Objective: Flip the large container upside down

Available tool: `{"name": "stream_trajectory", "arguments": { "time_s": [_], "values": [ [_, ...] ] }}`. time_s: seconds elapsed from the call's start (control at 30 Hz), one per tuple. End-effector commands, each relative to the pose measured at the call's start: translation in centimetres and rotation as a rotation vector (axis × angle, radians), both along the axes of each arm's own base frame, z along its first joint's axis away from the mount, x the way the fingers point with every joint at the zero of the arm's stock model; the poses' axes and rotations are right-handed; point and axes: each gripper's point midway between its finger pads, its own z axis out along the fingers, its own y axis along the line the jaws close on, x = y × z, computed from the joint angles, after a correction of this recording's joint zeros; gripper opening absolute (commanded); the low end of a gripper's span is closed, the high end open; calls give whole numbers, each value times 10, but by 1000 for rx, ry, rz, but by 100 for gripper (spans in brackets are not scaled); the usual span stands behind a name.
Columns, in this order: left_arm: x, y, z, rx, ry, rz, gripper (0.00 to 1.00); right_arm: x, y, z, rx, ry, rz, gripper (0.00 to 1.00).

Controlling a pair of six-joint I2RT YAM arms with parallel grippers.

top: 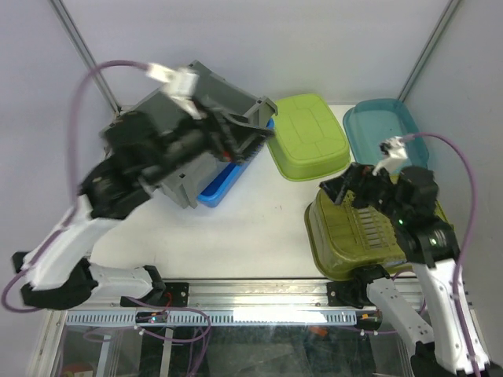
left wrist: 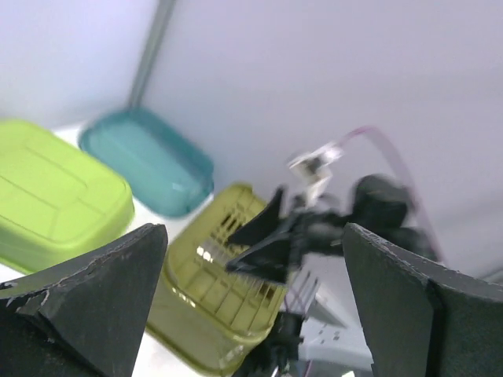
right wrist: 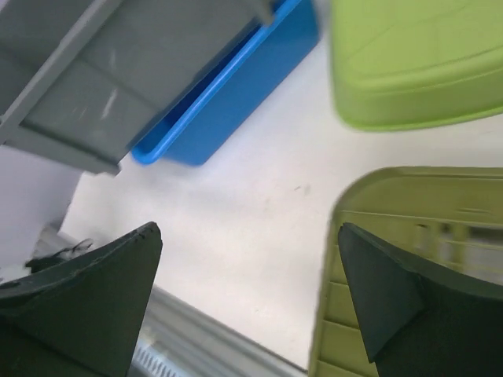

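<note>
Evidently upside down already, the large container lies just beneath the right gripper, which gapes wide on nothing.

I'm finding nothing readable in any of the three views (no lettering, label, brand mark, number or sign is resolving on any surface).
</note>
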Motion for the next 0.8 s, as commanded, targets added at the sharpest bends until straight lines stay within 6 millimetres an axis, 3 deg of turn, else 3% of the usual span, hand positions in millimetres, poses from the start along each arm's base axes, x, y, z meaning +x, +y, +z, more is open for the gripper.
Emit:
{"name": "stream_trajectory", "arguments": {
  "time_s": [0.0, 0.13, 0.2, 0.27, 0.4, 0.63, 0.77],
  "values": [
    [-1, 71, 4, 63, 16, 211, 99, 7, 69, -8, 205, 109, 288, 99],
    [8, 99, -16, 173, 63, 343, 99, 1, 109, -43, 21, 169, 306, 99],
    [14, 106, -30, 241, 85, 392, 99, -10, 130, -72, -128, 234, 328, 99],
    [20, 110, -37, 283, 92, 431, 99, -13, 135, -104, -279, 306, 297, 99],
    [26, 107, -49, 338, 100, 450, 99, -1, 109, -135, -441, 353, 152, 99],
    [36, 100, -75, 455, 109, 462, 99, 18, 42, -142, -554, 381, -87, 100],
    [40, 96, -84, 495, 107, 464, 99, 21, 49, -138, -506, 379, -72, 99]
  ]
}}
